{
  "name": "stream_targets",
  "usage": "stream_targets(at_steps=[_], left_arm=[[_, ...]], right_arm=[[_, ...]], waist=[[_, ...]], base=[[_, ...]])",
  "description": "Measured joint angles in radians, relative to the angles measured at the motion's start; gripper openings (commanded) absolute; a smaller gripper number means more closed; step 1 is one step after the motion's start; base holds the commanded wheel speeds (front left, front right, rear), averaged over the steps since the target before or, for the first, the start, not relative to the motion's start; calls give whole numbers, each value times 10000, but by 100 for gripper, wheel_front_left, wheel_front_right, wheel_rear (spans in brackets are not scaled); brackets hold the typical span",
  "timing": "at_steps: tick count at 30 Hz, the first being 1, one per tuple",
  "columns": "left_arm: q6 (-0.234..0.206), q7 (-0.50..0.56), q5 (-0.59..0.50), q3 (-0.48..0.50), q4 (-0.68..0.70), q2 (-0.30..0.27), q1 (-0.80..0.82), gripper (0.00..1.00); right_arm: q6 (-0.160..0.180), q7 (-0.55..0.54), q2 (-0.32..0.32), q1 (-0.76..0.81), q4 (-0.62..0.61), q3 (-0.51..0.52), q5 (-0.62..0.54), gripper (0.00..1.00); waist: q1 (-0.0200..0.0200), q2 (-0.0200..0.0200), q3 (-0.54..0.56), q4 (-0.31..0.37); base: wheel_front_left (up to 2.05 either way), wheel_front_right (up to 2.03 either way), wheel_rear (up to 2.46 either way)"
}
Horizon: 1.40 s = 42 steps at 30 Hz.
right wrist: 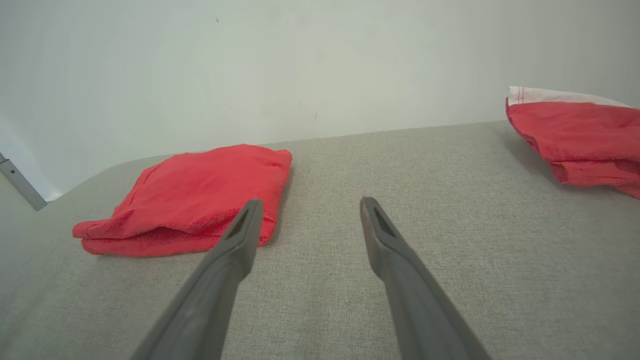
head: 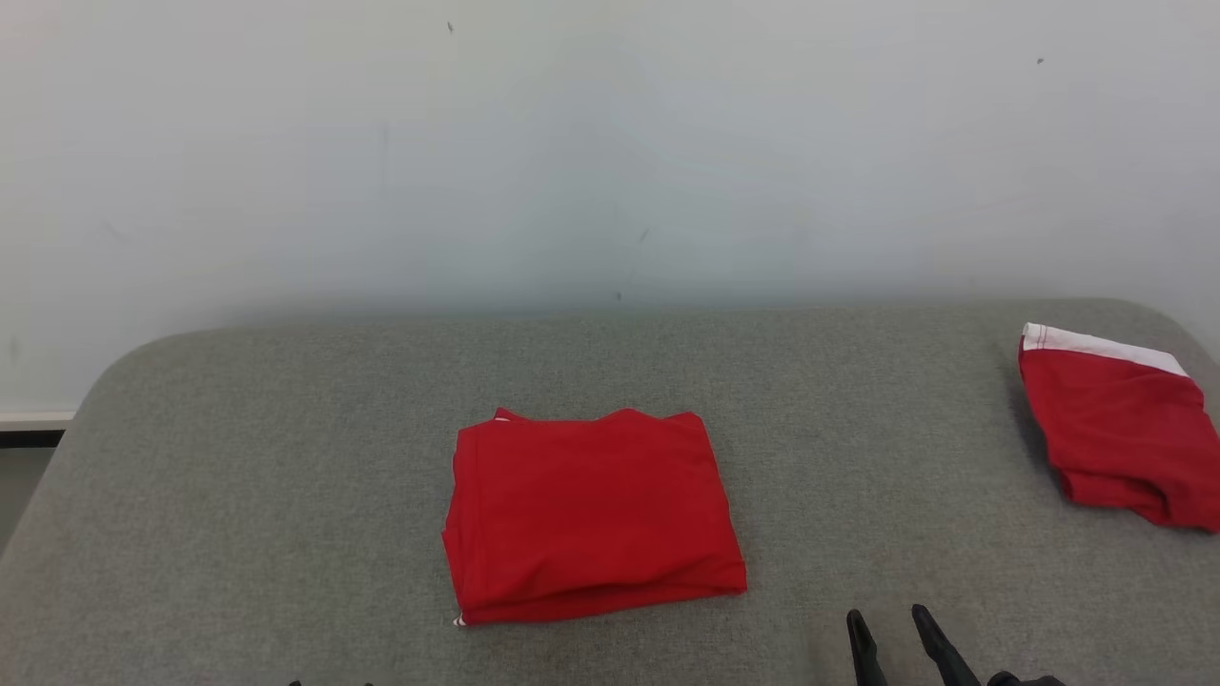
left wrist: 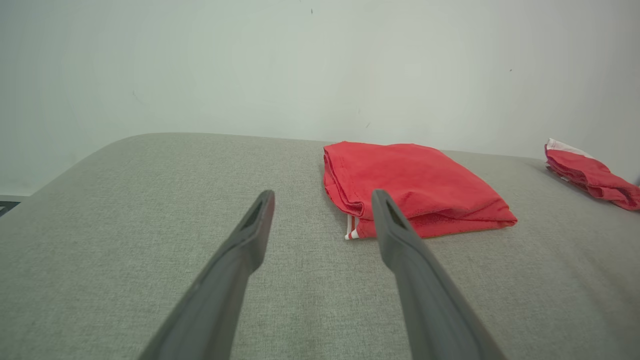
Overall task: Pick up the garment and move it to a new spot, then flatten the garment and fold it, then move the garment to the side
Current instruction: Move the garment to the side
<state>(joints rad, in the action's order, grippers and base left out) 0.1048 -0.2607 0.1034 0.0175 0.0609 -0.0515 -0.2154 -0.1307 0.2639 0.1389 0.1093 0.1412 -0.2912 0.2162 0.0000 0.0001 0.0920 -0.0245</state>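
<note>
Wall (head: 610, 143) pale and blank behind a grey fabric-covered counter (head: 238, 495). Red garment (head: 591, 514) folded into a neat square at the counter's middle, a second red piece (head: 1120, 429) with a white band well apart near the right edge. Left hand (left wrist: 322, 196) and right hand (head: 887, 615) low at the near edge, both spread wide and empty, neither touching the cloth.
</note>
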Motion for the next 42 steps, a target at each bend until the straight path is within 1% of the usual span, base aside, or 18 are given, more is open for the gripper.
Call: stream_targets(at_steps=[2, 4, 7, 9, 13, 17, 21, 23, 27, 30, 36, 42], left_arm=[[0, 0, -2, -104, 15, 0, 12, 100], [-6, 0, -21, -240, 27, 6, 22, 100], [-4, 0, -161, -389, 19, 4, 110, 100], [-6, 0, -180, -520, 38, 6, 131, 100], [-8, 0, -224, -773, 59, 6, 251, 100], [-4, 0, -284, -1030, 52, 8, 388, 100], [6, 0, -314, -1248, 98, 8, 588, 100], [8, 0, -316, -1319, 132, 10, 735, 100], [38, 0, -316, -1490, 213, 8, 987, 100], [36, 0, -313, -1609, 339, 8, 1178, 100], [-2, 0, -311, -1751, 458, 8, 1448, 100], [-25, 0, -309, -1881, 579, 8, 1668, 100]], right_arm=[[0, 2, -134, -307, 399, -151, 1058, 100], [0, 2, -305, -727, 675, -173, 2424, 100], [0, 2, -221, -1428, 1143, -368, 3931, 100], [0, 2, -27, -1908, 1494, -600, 4821, 100], [0, -38, 477, -2970, 2428, -1440, 6514, 100], [2, -380, 1053, -3966, 3273, -2301, 7678, 100], [2, -823, 1396, -4761, 3850, -2894, 8711, 100], [2, -1120, 1490, -5050, 3948, -3066, 9438, 100], [2, -1335, 1707, -5488, 4291, -3246, 10383, 100], [2, -1561, 1749, -5704, 4470, -3440, 10926, 100], [2, -1749, 1958, -6275, 4853, -4054, 11133, 100], [4, -1802, 2113, -6836, 5338, -4452, 11373, 100]], waist=[[0, 0, -40, -72], [0, 0, -90, -154], [0, 0, -176, -314], [0, -1, -255, -432], [1, 0, -454, -689], [1, 0, -656, -981], [1, 0, -923, -1250], [1, 0, -1079, -1371], [1, 1, -1410, -1605], [1, 1, -1658, -1763], [2, 1, -2111, -2021], [-1, 0, -2481, -2207]], base=[[0, 0, 0], [0, 0, 0], [0, 0, 0], [0, 0, 0], [0, 0, 0], [0, 0, 0], [0, 0, 0], [0, 0, 0], [0, 0, 0], [0, 0, 0], [0, 0, 0], [0, 0, 0]])
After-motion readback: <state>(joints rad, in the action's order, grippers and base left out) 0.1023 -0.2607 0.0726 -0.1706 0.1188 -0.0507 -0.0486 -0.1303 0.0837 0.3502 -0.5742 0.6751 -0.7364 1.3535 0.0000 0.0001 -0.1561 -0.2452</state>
